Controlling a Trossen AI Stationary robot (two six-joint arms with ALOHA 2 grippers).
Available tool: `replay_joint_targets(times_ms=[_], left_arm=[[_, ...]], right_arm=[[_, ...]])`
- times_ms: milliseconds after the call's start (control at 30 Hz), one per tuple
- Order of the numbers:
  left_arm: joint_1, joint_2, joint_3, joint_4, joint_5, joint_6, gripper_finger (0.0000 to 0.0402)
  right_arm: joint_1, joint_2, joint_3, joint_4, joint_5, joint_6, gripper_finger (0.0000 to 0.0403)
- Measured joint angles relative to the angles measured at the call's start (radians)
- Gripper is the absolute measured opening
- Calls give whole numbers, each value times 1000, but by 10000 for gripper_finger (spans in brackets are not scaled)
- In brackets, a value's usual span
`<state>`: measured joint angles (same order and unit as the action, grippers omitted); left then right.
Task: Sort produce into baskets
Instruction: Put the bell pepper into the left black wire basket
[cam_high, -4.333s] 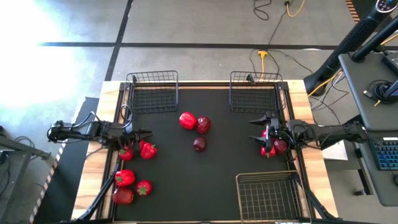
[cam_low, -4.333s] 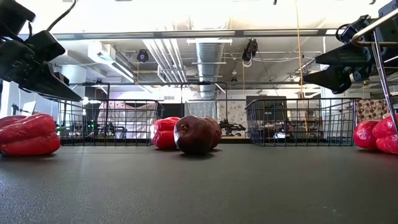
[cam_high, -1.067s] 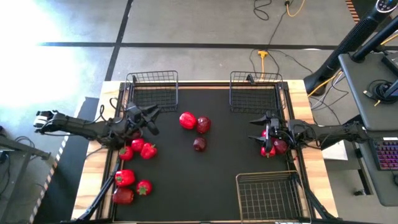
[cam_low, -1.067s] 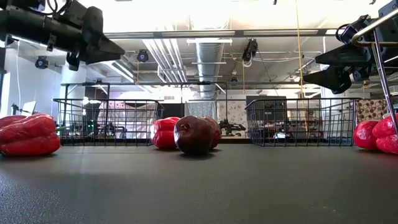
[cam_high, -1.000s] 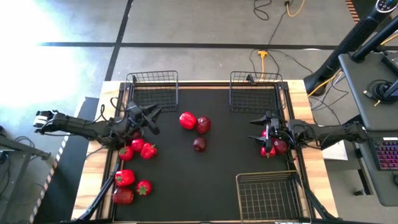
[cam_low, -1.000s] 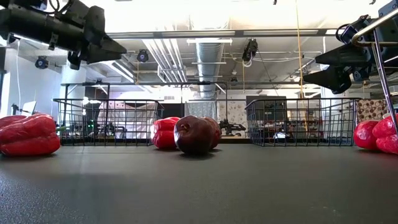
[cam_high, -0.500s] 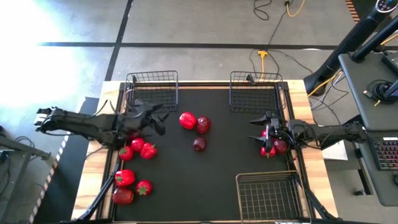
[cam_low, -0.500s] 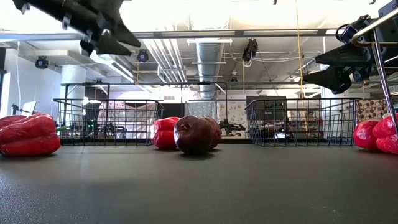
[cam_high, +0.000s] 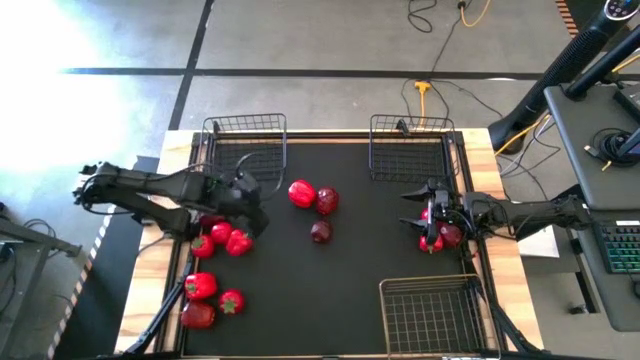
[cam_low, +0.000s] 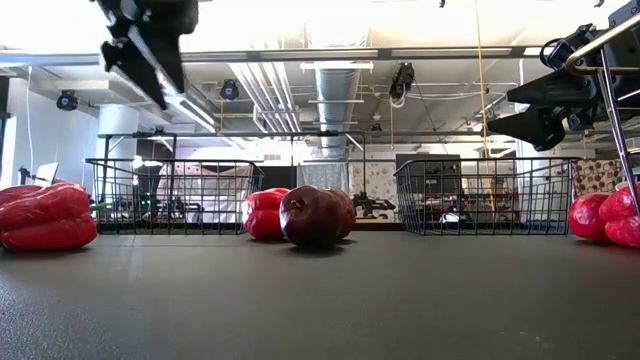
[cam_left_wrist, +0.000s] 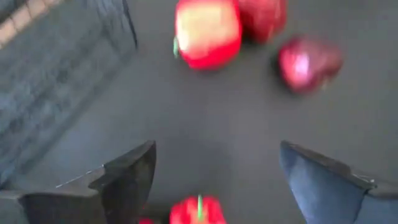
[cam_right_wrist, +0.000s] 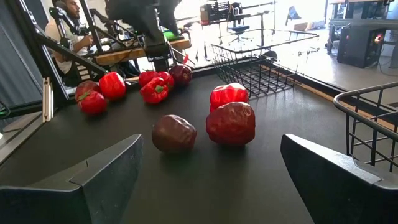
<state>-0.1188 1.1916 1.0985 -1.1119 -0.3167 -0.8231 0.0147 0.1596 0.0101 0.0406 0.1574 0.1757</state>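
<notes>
- The left gripper (cam_high: 252, 212) hangs above the mat with fingers spread wide and empty — a pepper (cam_left_wrist: 198, 211) lies directly below it, within the cluster at the mat's left edge.
- The right gripper (cam_high: 412, 208) waits at the right edge, fingers apart, beside more red produce (cam_high: 440, 235).
- A bright red pepper (cam_high: 302, 193) and two maroon fruits (cam_high: 321, 232) lie mid-mat.
- Three wire baskets (cam_high: 246, 146) sit empty — two at the far edge, one at the near right corner.

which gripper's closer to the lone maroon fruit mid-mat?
Left. The left gripper is over the pepper cluster, just left of the maroon fruit; the right gripper is farther, near the mat's right edge.
</notes>
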Motion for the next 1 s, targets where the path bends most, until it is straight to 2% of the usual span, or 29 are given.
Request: replay_joint_targets(times_ms=[133, 267, 367, 633, 800, 1000], left_arm=[[0, 83, 43, -170, 148, -63, 339], [0, 152, 24, -197, 248, -54, 347], [0, 196, -4, -194, 251, -19, 351], [-39, 259, -109, -189, 285, -111, 350], [-70, 274, -121, -165, 274, -117, 351], [-78, 275, -126, -59, 270, -131, 351]], right_arm=[[0, 0, 0, 0, 0, 0, 373], [0, 0, 0, 0, 0, 0, 373], [0, 0, 0, 0, 0, 0, 373], [0, 0, 0, 0, 0, 0, 373], [0, 0, 0, 0, 0, 0, 373], [0, 0, 0, 0, 0, 0, 373]])
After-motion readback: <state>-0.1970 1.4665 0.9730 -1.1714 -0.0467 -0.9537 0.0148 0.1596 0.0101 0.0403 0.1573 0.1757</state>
